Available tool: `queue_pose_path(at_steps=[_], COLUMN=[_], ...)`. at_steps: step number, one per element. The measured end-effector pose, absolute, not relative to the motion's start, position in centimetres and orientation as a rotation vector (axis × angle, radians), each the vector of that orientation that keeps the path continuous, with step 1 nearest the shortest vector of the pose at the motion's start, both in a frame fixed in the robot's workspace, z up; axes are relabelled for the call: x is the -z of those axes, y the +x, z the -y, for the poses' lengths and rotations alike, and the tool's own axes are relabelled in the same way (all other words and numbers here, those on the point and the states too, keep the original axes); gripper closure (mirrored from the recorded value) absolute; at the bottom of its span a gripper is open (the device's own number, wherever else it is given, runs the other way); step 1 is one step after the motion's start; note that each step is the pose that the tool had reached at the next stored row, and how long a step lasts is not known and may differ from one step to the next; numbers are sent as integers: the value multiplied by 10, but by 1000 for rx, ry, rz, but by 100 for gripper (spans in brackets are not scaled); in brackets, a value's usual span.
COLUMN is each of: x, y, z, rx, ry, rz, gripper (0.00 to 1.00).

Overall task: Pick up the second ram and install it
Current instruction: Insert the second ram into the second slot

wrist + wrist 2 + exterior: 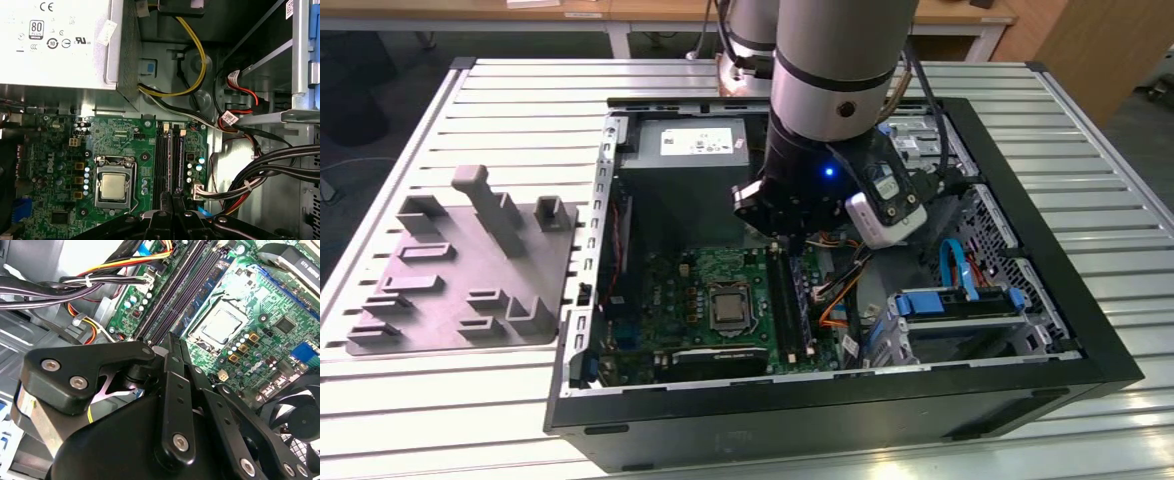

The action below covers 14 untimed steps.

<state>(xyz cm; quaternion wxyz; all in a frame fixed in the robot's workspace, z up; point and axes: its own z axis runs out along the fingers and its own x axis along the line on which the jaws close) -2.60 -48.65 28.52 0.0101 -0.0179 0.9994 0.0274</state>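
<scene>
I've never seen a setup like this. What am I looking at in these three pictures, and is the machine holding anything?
A robot arm reaches into an open computer case lying on a slatted table; a grey holder tray sits on the exterior view's left. That view comes from a camera off the arm; both wrist views come from cameras riding on it, looking at the green motherboard. The claw is at the memory slots. Whether it holds a memory stick, I cannot tell.

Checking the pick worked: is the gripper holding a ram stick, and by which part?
Cannot be told: the gripper sits over the ram slots, its own body hiding any stick.
</scene>
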Motion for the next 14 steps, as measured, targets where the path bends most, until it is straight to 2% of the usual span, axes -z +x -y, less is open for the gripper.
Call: queue_pose_path(at_steps=[14], x=[-278], y=[-26], z=[487], rx=[-85], ry=[-9], rz=[-3119], gripper=[88])
